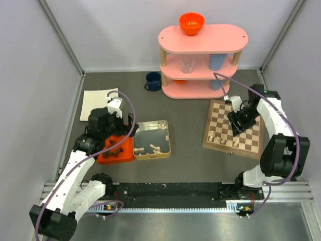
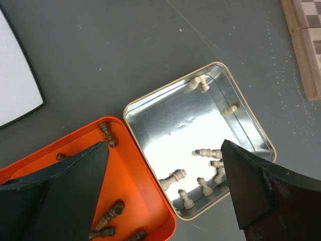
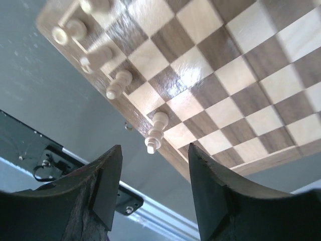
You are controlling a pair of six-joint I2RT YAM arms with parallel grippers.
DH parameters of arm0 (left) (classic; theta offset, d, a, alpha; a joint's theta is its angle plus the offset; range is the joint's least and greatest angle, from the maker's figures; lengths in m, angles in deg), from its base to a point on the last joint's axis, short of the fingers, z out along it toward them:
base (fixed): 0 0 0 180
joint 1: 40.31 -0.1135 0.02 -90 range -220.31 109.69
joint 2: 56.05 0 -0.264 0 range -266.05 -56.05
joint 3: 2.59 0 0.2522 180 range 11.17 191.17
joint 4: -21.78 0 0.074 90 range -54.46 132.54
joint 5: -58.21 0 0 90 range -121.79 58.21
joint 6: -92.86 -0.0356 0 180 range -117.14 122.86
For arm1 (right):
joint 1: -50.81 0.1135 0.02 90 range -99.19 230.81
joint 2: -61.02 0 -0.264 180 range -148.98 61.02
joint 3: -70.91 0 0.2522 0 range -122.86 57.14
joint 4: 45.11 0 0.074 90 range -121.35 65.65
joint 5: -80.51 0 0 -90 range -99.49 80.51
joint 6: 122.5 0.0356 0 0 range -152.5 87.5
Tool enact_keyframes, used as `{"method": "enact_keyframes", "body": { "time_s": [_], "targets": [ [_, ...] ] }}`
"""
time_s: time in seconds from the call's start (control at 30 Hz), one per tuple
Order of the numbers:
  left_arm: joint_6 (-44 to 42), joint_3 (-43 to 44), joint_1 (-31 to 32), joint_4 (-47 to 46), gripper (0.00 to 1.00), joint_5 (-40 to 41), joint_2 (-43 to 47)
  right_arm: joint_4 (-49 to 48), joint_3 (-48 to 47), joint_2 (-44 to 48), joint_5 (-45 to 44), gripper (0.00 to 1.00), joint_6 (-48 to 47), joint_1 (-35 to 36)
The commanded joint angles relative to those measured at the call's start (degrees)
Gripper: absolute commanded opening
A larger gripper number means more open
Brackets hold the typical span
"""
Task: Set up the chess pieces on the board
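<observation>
Tin (image 2: 170, 120): cream pieces (image 2: 173, 178); tray (image 2: 145, 186): dark pieces (image 2: 108, 134)

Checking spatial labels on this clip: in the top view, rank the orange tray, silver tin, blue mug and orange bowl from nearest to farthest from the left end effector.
From the left end effector:
1. Orange tray, directly beneath it.
2. Silver tin, just to its right, touching the tray.
3. Blue mug, farther back, beside the pink shelf.
4. Orange bowl, on top of that shelf.
</observation>
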Motion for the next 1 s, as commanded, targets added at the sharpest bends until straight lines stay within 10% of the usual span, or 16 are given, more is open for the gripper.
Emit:
{"method": "enact_keyframes", "body": {
  "time_s": [0.0,0.33,0.67,0.97],
  "targets": [
    [1.5,-0.3,-0.2,-2.4,0.99,-6.5,-0.6,0.2,-6.2,6.7,7.5,0.56,0.0,-0.3],
    [10.9,3.8,1.3,0.7,0.82,-23.9,-9.8,-13.0,1.4,14.4,43.6,0.58,0.2,-0.3],
    [22.0,8.6,21.0,8.4,0.68,7.2,-21.2,-16.3,8.6,13.1,51.9,0.58,-2.2,-0.3],
    [27.9,17.9,29.6,14.6,0.56,16.0,-35.5,-16.7,10.3,13.9,51.0,0.58,-3.6,-0.3]
  ]
}}
